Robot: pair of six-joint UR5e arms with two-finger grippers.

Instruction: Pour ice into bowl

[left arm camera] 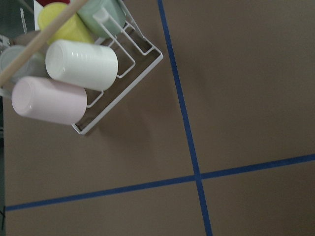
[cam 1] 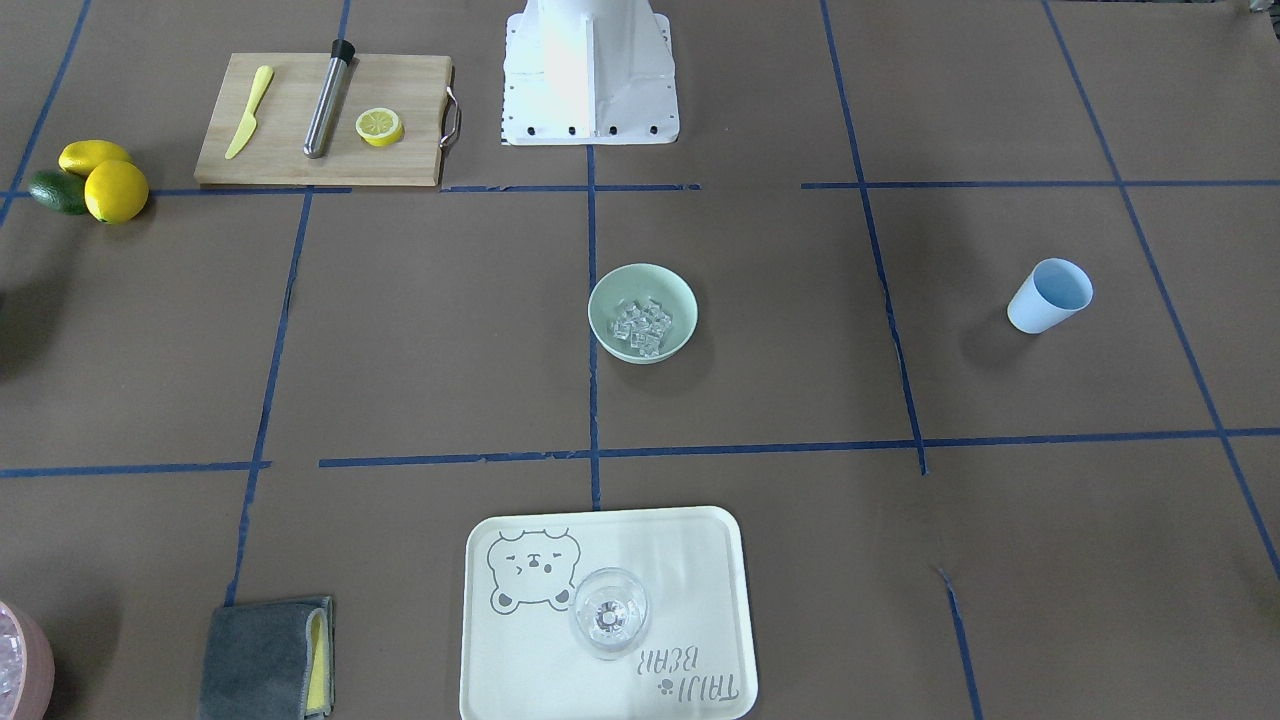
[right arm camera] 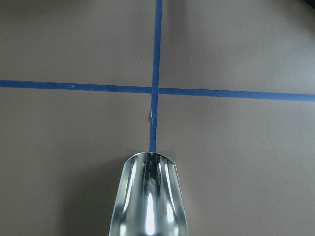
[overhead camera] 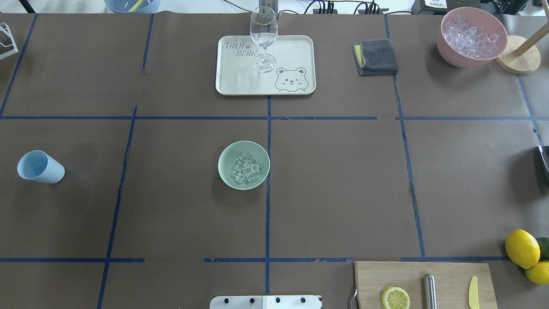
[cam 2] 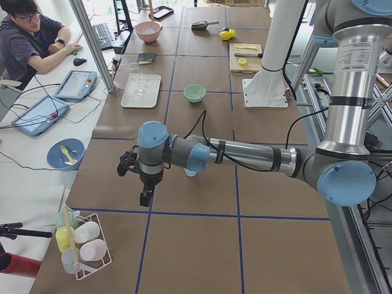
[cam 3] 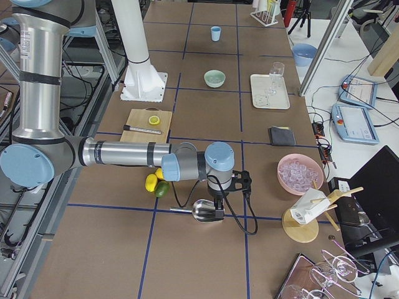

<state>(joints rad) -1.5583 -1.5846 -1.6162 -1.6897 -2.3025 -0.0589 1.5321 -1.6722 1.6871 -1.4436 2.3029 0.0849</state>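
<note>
The mint-green bowl (overhead camera: 243, 165) stands mid-table, also seen in the front view (cam 1: 642, 312). A small heap of clear ice cubes (overhead camera: 244, 168) lies inside it. The light blue cup (overhead camera: 40, 167) stands upright on the table far to the bowl's left, apart from both grippers. My left gripper (cam 2: 145, 199) hangs over bare table past that end; I cannot tell whether it is open or shut. My right gripper (cam 3: 218, 212) is above a metal scoop (cam 3: 202, 210) beyond the other end; I cannot tell whether its fingers are open or shut. The scoop (right arm camera: 150, 196) looks empty.
A pink container (overhead camera: 472, 36) full of clear cubes stands at the far right. A tray (overhead camera: 231, 81) with a wine glass (overhead camera: 263, 32) and a grey cloth (overhead camera: 377, 56) are at the far side. Cutting board (overhead camera: 386, 274), lemons (overhead camera: 521, 249) and cup rack (left arm camera: 74, 73) sit nearby.
</note>
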